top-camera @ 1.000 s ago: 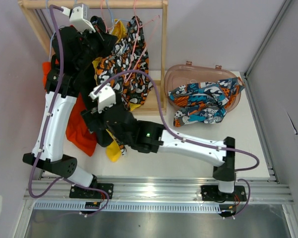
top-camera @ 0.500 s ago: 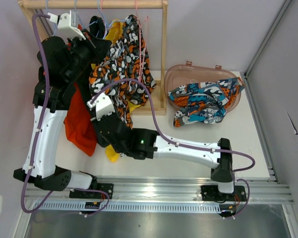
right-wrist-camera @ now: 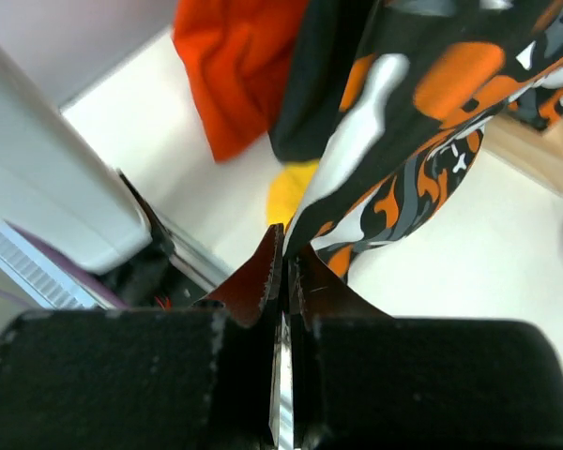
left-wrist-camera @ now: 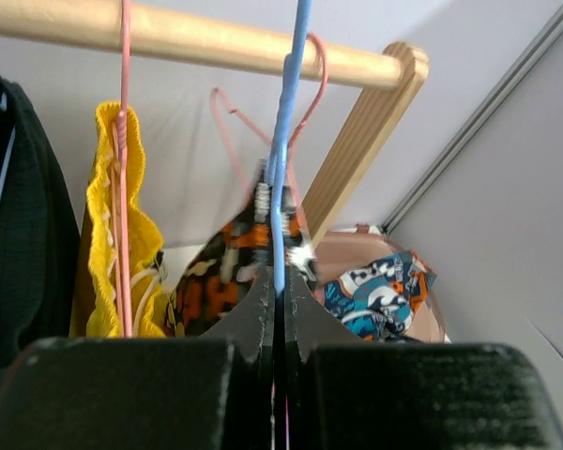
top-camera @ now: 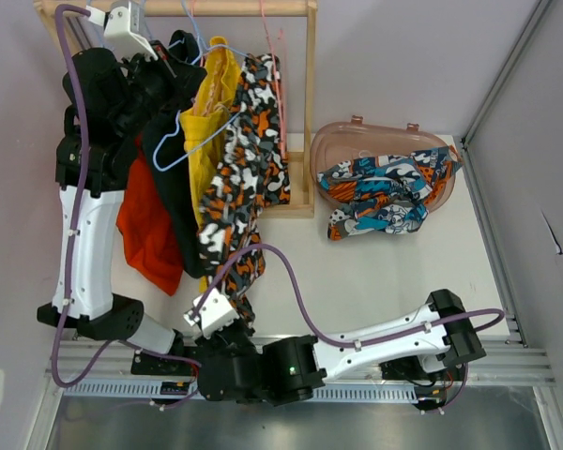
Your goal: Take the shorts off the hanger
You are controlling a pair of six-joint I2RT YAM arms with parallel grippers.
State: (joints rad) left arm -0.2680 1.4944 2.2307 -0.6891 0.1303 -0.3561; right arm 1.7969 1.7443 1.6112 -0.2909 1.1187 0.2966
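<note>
My left gripper (top-camera: 172, 67) is up at the wooden rack rod (top-camera: 227, 7), shut on a blue hanger (left-wrist-camera: 287, 141) whose wire (top-camera: 182, 132) lies across the yellow shorts (top-camera: 212, 117). My right gripper (right-wrist-camera: 283, 253) is down by the table's near edge (top-camera: 237, 322), shut on the hem of the black-white-orange patterned shorts (right-wrist-camera: 422, 112). That cloth (top-camera: 246, 169) stretches from the rack to the gripper. Black shorts (top-camera: 174, 202) and orange-red shorts (top-camera: 145, 225) hang at the left. The teal patterned shorts (top-camera: 385, 192) lie in the basket.
A pink translucent basket (top-camera: 357, 131) stands right of the rack, by the wall. Pink hangers (left-wrist-camera: 124, 141) hang on the rod (left-wrist-camera: 216, 42). The rack's wooden side post (top-camera: 310, 103) and base stand between the clothes and the basket. A metal rail (top-camera: 357, 361) runs along the near edge.
My right gripper has shut on the patterned shorts and drawn back to the near edge, pulling the cloth out long. The left arm shifted slightly left at the rod.
</note>
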